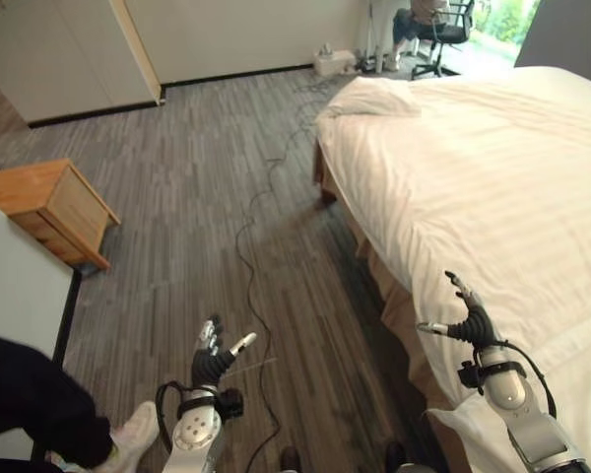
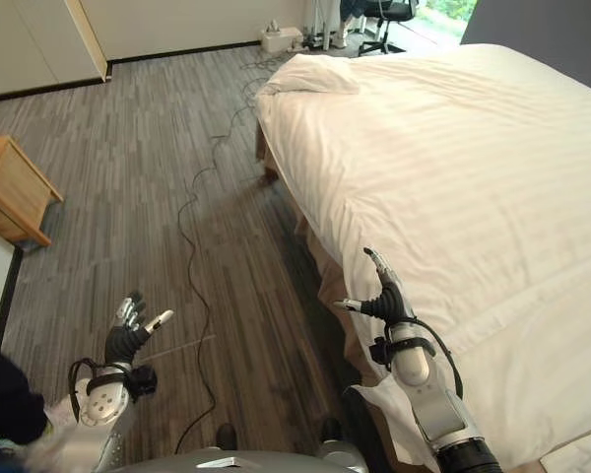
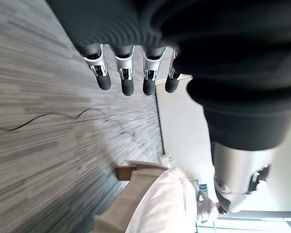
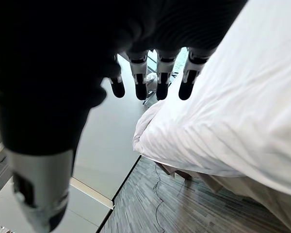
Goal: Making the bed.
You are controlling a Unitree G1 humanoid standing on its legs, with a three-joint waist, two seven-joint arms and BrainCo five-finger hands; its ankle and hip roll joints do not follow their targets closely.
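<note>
A humanoid stands at the side of the bed (image 1: 492,177), both arms raised and neither touching the bedding. The right robot hand (image 1: 470,320) hovers over the bed's near edge, fingers spread and straight, holding nothing; the left robot hand (image 1: 213,361) hangs over the wood floor (image 1: 207,177) beside the bed, fingers likewise loose and empty. The white duvet (image 2: 453,168) already covers most of the mattress and lies fairly smooth, with only light creases along the side nearest the robot. A folded-over part of the duvet lies at the bed's far corner, slightly overhanging the edge. Close to the right robot hand the cover looks less tidy: a fold of white cloth (image 2: 394,404) droops down the side of the bed, and the bare brown base (image 2: 320,266) shows beneath the duvet's edge. By that look, the job appears largely done, with the near corner to be pulled straight and perhaps the far fold laid flat. A wooden nightstand (image 1: 54,207) stands well away from the bed, and a person sits on an office chair (image 1: 443,34) beyond its far end.
</note>
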